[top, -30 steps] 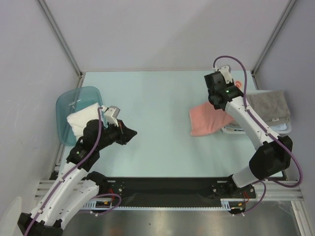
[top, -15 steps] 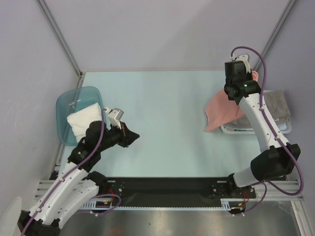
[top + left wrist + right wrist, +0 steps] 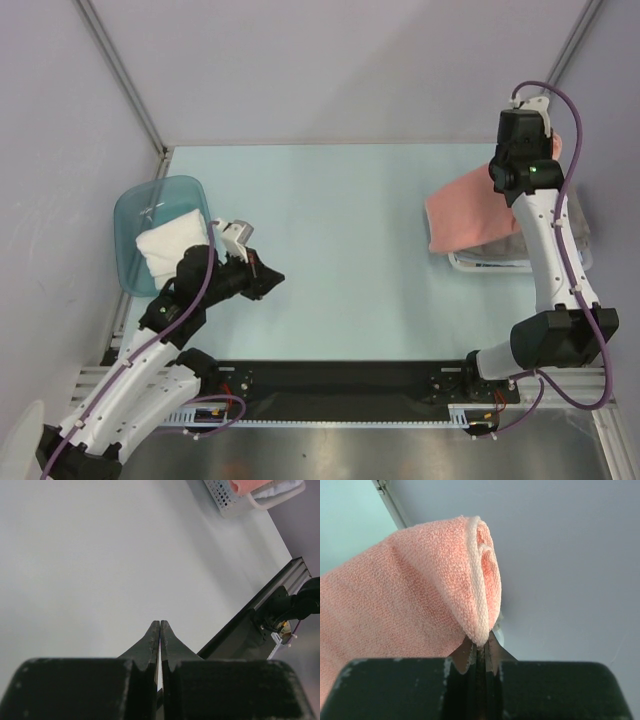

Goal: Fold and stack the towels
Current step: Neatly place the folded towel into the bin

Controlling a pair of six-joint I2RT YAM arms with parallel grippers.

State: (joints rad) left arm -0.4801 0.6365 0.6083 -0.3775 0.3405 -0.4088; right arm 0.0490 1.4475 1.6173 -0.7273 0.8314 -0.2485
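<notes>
My right gripper [image 3: 548, 140] is shut on a corner of the salmon-pink towel [image 3: 470, 210] and holds it high at the far right; the towel hangs down to the left over the white lattice basket [image 3: 490, 264]. In the right wrist view the pinched towel edge [image 3: 477, 605] sits between the tips of that gripper [image 3: 481, 642]. A grey towel [image 3: 578, 215] shows in part behind the arm, over the basket. A white towel [image 3: 165, 245] lies in the blue tub [image 3: 150, 205] at the left. My left gripper [image 3: 275, 277] is shut and empty above the table [image 3: 160, 625]. The light blue towel is hidden.
The basket also shows at the top right of the left wrist view [image 3: 225, 497], with pink and pale cloth in it. Grey walls stand close behind and beside the table. A black rail [image 3: 340, 378] runs along the near edge.
My right gripper has lifted the salmon-pink towel off the table and carried it right and back, over the basket. The left arm has barely moved.
</notes>
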